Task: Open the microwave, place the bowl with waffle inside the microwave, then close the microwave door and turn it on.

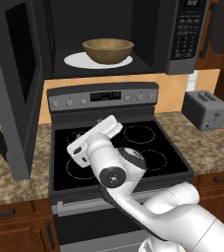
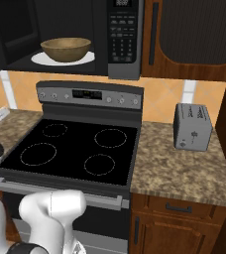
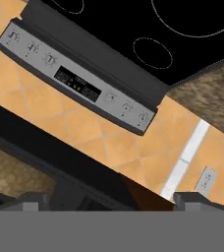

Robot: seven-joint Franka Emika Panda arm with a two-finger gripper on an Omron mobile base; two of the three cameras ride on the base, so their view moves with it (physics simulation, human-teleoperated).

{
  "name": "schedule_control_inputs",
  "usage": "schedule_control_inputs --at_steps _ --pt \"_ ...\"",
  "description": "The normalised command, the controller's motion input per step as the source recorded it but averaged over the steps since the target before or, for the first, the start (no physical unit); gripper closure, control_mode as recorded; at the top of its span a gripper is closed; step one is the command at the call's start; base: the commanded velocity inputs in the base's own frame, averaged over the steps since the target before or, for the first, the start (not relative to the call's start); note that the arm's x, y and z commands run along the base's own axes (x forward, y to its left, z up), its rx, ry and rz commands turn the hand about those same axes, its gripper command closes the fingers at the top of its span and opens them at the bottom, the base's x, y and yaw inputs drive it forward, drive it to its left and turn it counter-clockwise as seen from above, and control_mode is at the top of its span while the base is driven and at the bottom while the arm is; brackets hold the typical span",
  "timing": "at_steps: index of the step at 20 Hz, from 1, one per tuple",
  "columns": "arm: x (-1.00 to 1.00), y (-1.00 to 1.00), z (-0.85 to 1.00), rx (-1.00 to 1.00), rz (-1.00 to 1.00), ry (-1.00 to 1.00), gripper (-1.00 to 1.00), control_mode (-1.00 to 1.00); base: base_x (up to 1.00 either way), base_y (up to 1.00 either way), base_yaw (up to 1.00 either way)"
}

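Observation:
The microwave [image 1: 185, 54] hangs above the stove with its cavity open. The microwave door [image 1: 15, 83] stands swung out to the left. Inside, the brown bowl [image 1: 108, 50] [image 2: 66, 48] sits upright on the white turntable plate [image 1: 73, 60]. The bowl's rim hides the waffle. My gripper [image 3: 114, 202] is open with nothing between its fingertips [image 3: 35, 201]. It hovers over the stove, well below the bowl and in front of it, at the end of the white hand [image 1: 109, 128]. The hand view looks at the stove's control panel [image 3: 79, 83] and the tiled wall.
A black-topped stove [image 1: 133, 147] lies under the arm. A grey toaster [image 1: 206, 109] [image 2: 193, 126] stands on the granite counter [image 2: 184, 168] to the right. The keypad strip [image 2: 122, 34] is on the microwave's right side. Wooden cabinets flank the microwave.

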Motion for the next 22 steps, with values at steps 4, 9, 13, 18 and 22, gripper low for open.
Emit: schedule_control_inputs --at_steps 4,9,13,18,22 --pt "-0.44 0.53 0.0 -0.06 0.0 -0.3 -1.0 -1.0 0.0 0.0 0.0" --pt "-0.74 0.5 0.04 -0.01 0.03 -0.28 -1.0 -1.0 0.0 0.0 0.0" --pt "-0.86 0.49 0.02 0.0 0.06 -0.2 -1.0 -1.0 0.0 0.0 0.0" --pt "-0.53 0.55 0.29 0.01 0.0 -0.18 -1.0 -1.0 0.0 0.0 0.0" --pt "-0.48 0.17 0.6 0.03 0.0 -0.2 -1.0 -1.0 0.0 0.0 0.0"
